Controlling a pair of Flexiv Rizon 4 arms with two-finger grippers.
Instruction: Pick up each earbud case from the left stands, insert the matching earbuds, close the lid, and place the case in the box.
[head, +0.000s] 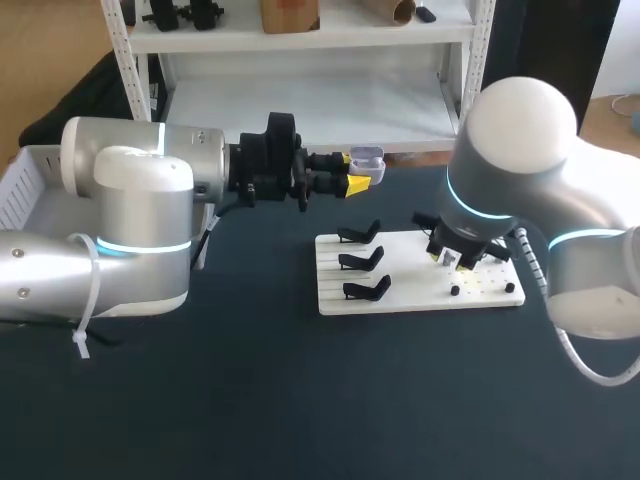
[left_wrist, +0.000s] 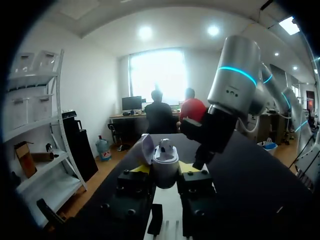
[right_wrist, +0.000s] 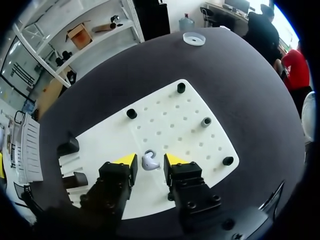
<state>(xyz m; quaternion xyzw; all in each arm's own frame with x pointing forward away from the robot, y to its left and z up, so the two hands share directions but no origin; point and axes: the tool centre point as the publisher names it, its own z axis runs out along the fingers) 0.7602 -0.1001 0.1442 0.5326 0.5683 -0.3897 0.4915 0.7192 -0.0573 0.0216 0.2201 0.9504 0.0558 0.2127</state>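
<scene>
Earbud case (left_wrist: 165, 162) — just one, lid tipped open, one bud apparently seated inside — is clamped by its body between the left gripper (head: 360, 172) fingers, clear of the table. It looks light, hard and slick, so the sides below the hinge seem the place to grip. Beyond those fingertips three black stands (head: 362, 260) sit bare on the white board (head: 420, 300), and the right gripper (right_wrist: 150, 160) is spread with one loose earbud (right_wrist: 149, 161) lying untouched between its fingers — tiny, rounded, likely to squirt out unless pinched squarely.
</scene>
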